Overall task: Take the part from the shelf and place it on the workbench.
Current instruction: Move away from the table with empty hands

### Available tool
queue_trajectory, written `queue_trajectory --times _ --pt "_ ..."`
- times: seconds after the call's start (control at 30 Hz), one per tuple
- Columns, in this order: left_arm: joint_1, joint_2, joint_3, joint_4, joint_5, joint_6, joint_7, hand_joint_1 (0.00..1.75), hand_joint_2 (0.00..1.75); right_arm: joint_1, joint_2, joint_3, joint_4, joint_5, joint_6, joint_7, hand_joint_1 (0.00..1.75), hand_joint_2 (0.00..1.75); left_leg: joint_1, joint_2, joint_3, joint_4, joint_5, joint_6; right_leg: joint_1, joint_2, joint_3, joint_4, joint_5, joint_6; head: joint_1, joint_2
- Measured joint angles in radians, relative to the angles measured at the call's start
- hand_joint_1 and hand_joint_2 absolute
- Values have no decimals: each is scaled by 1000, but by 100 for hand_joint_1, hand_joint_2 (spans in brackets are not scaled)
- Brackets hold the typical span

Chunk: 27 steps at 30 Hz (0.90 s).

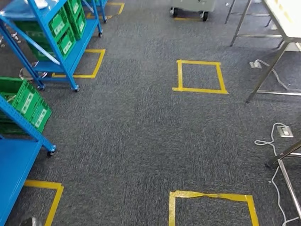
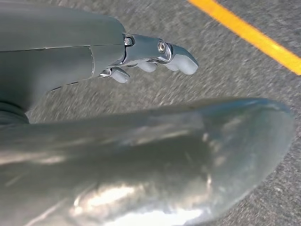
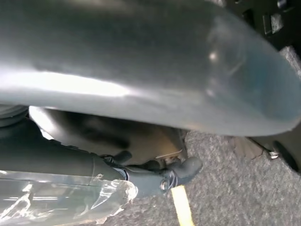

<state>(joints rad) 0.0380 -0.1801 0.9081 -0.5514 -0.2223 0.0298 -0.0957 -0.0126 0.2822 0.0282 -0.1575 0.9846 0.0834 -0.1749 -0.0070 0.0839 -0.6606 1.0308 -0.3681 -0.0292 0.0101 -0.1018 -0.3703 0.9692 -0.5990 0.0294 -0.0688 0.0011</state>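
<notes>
The left hand hangs over grey carpet, fingers stretched nearly straight and apart, nothing in its grasp; a yellow tape line crosses the floor beyond the fingertips. The right hand also hangs above the carpet, nothing in its grasp, a clear crinkled plastic wrap over the arm; a yellow tape strip runs on the floor just past the fingertips. From the head view, blue wheeled shelves with green bins stand to the left, a steel-legged workbench at the far right, taped yellow squares between them.
</notes>
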Motion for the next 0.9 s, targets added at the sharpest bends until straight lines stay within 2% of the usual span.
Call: queue_trajectory --times 0.07,0.1,0.13,0.17,0.2,0.23,0.27,0.3,0.33,0.37,0.4,0.43,0.47,0.5,0.53,0.57,0.6,0.63,0.7,0.73,0.77,0.8,0.83,0.87,0.9 --pt "3 20 20 -6 -47 -20 -3 0 0 -2 0 0 -2 -15 0 -8 0 0 0 -23 -2 -5 -17 21 4 -22 14 -11 -12 4 5 0" --pt "6 35 31 -6 -70 -31 -5 0 0 -2 -1 0 -3 -23 -1 -13 0 0 1 -36 0 -6 -22 27 4 -13 17 -6 -22 5 10 0" --pt "9 52 42 -6 -91 -45 -5 0 0 -2 -1 0 -5 -33 -3 -17 0 0 3 -49 3 -7 -26 32 3 9 9 20 -38 7 14 0" --pt "10 73 53 -4 -110 -62 -7 0 0 0 -1 0 -6 -42 -5 -20 0 0 5 -62 8 -8 -28 37 1 39 -17 74 -64 8 17 0" --pt "11 94 64 -3 -127 -82 -11 0 0 2 -1 0 -6 -53 -8 -22 0 0 5 -74 10 -8 -30 40 1 70 -58 149 -94 7 22 0" --pt "11 112 75 -4 -148 -103 -16 0 0 2 -1 -1 -6 -64 -12 -22 0 0 5 -87 12 -8 -31 42 0 87 -108 228 -121 6 24 0" --pt "13 121 86 -12 -172 -122 -17 0 0 0 -2 -2 -7 -75 -16 -19 0 0 5 -101 14 -8 -33 44 0 95 -153 291 -134 4 25 0" --pt "18 119 98 -35 -201 -140 -8 0 0 -4 -2 -4 -8 -85 -20 -14 0 0 4 -117 16 -8 -34 44 0 99 -182 318 -125 1 26 0" --pt "25 103 112 -72 -230 -157 9 0 0 -7 -1 -5 -8 -93 -22 -7 0 0 4 -133 20 -8 -34 44 0 101 -192 306 -95 -2 26 0" --pt "31 81 126 -116 -257 -174 31 0 0 -8 -1 -6 -8 -100 -23 0 0 0 4 -150 23 -8 -35 44 0 107 -184 258 -47 -5 26 0" --pt "37 55 139 -162 -282 -191 49 0 0 -7 -1 -9 -8 -107 -25 5 0 0 5 -167 26 -8 -34 43 0 125 -168 193 2 -9 26 0" --pt "41 31 150 -199 -304 -208 58 0 0 -4 -1 -12 -8 -114 -26 9 0 0 6 -182 26 -7 -32 39 -1 149 -152 134 39 -13 26 0" --pt "43 13 159 -226 -325 -224 58 0 0 -2 -1 -16 -8 -122 -27 10 0 0 8 -196 22 -7 -29 34 0 171 -141 91 61 -14 26 0" --pt "46 0 169 -248 -349 -240 51 0 0 -1 -1 -22 -8 -131 -29 9 0 0 12 -208 18 -8 -23 25 1 186 -138 71 68 -16 27 0" --pt "49 -7 180 -266 -372 -254 41 0 0 -1 -1 -27 -8 -140 -31 7 0 0 16 -219 14 -11 -17 16 3 187 -139 65 70 -18 27 0" --pt "51 -11 193 -280 -396 -268 32 0 0 -1 -1 -34 -8 -150 -32 4 0 0 19 -228 10 -15 -10 7 4 178 -140 59 76 -21 27 0" --pt "54 -13 207 -291 -418 -279 24 0 0 -1 -1 -40 -8 -159 -34 1 0 0 19 -219 7 -16 -11 1 4 167 -139 53 85 -26 26 0" --pt "56 -16 219 -300 -437 -289 19 0 0 0 0 -47 -8 -167 -36 -3 0 0 18 -197 1 -4 -26 -3 2 155 -139 46 95 -31 24 0" --pt "54 -22 235 -312 -465 -302 14 0 0 4 0 -59 -8 -180 -40 -11 0 0 15 -132 -31 82 -99 -9 0 125 -145 36 113 -39 19 0" --pt "52 -25 239 -316 -476 -307 12 0 0 5 0 -65 -8 -185 -42 -14 0 0 16 -112 -52 146 -142 -15 0 109 -152 35 118 -41 17 0" --pt "50 -27 242 -319 -485 -309 10 0 0 5 0 -71 -8 -189 -43 -16 0 0 18 -102 -67 203 -172 -20 0 92 -159 35 121 -41 17 0" --pt "50 -29 245 -321 -496 -312 6 0 0 4 0 -76 -8 -195 -44 -17 0 0 21 -98 -68 233 -184 -25 -1 76 -166 35 124 -39 17 0" --pt "50 -30 248 -321 -510 -316 -1 0 0 4 0 -82 -8 -202 -46 -18 0 0 25 -95 -50 227 -179 -30 -2 64 -172 35 127 -36 17 0" --pt "51 -29 251 -322 -529 -321 -13 0 0 4 0 -88 -8 -211 -48 -20 0 0 28 -91 -13 183 -160 -35 -4 53 -176 36 130 -32 17 0" --pt "50 -29 254 -322 -549 -326 -28 0 0 3 0 -95 -8 -220 -50 -22 0 0 31 -82 39 115 -136 -39 -5 45 -178 38 133 -28 17 0"
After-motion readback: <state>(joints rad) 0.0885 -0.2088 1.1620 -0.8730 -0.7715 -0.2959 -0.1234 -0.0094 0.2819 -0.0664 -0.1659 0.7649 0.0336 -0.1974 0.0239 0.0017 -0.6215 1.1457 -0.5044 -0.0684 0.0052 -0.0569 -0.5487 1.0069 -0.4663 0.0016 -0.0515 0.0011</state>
